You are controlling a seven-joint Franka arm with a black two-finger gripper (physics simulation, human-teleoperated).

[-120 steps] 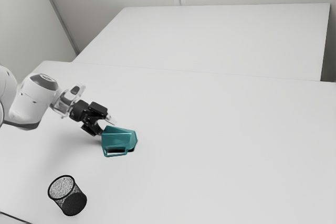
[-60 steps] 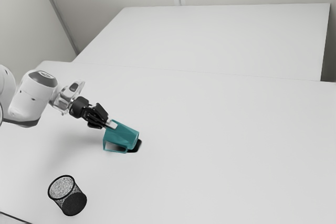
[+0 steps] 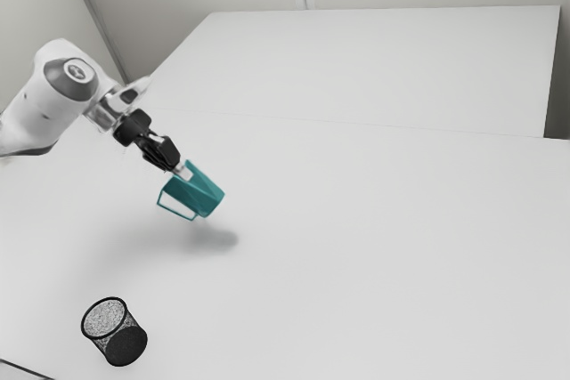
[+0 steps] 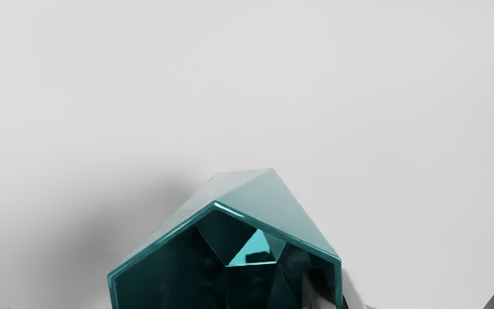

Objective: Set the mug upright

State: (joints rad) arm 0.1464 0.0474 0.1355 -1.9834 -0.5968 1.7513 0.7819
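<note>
The gripper is shut on the rim wall of the teal mug, holding it up off the table. The mug hangs tilted, its mouth toward my hand and its base pointing down toward the exterior view's right; the handle is on its lower left side there. In the wrist view the faceted mug shows its open mouth, and the gripper has one finger inside the mug and the other outside, with the side wall pinched between them.
A black mesh cup stands on the white table, near the exterior view's lower left. A shadow lies on the table below the mug. Another white surface adjoins the far side of the table.
The fingers have closed on the mug's wall. My hand has risen from the table with the mug, which has gone from lying on its side to hanging, tilted more steeply with its base down.
</note>
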